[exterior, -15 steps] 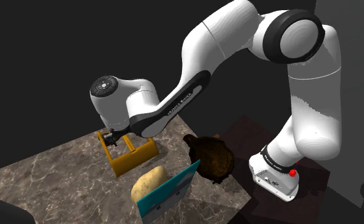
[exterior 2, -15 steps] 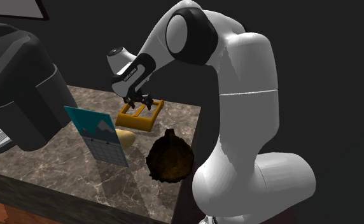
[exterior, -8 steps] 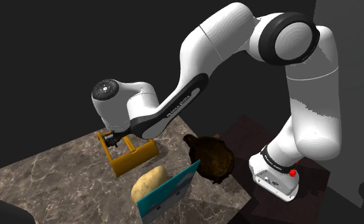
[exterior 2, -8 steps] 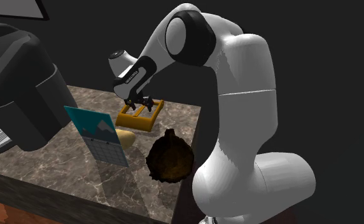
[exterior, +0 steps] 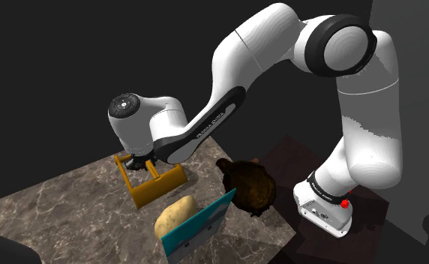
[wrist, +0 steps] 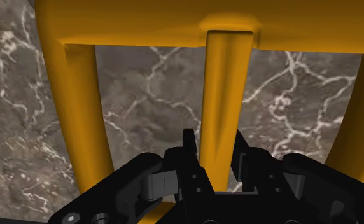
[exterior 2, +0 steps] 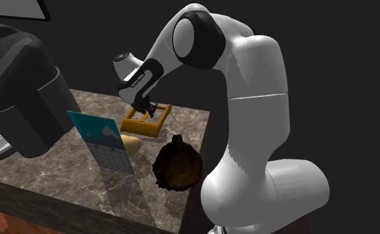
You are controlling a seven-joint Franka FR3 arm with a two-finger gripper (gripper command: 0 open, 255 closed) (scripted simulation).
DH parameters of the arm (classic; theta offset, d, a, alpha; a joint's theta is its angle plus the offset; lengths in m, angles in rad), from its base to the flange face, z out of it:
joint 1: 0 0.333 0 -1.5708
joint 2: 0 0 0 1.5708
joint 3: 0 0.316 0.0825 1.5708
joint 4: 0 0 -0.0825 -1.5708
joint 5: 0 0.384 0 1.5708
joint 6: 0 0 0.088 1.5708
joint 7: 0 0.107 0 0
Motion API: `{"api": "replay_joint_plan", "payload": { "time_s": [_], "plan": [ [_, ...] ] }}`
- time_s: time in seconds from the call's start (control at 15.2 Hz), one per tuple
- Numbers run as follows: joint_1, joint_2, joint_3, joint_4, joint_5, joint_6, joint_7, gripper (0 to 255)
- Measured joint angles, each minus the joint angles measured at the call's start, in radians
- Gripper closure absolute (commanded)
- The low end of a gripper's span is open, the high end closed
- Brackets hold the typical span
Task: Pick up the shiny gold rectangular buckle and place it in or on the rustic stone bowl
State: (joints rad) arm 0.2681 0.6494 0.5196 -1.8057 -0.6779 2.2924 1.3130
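The gripper (wrist: 216,151) pointed straight down at the gold buckle (wrist: 222,83), its fingers partly closed on either side of the centre bar, which ran lengthwise between them. The buckle lay flat near the marble counter's (exterior: 63,202) edge. The dark bowl (exterior: 248,187) sat near it, by the corner nearest the stand. The arm reached low, its wrist bent downward.

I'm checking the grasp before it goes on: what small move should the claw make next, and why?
Probably close the fingers the rest of the way onto the bar. The claw sits low over the shiny gold rectangular buckle, its fingers on both sides of the middle bar with gaps still left. The buckle lies flat on the grey marbled countertop, and the dark rough stone bowl sits beside it.
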Motion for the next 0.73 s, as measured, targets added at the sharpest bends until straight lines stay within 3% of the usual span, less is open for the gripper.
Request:
{"api": "replay_joint_plan", "payload": {
  "time_s": [0.73],
  "plan": [
    [-0.021,-0.054,0.029,-0.002,0.04,-0.045,-0.032,255]
  ]
}}
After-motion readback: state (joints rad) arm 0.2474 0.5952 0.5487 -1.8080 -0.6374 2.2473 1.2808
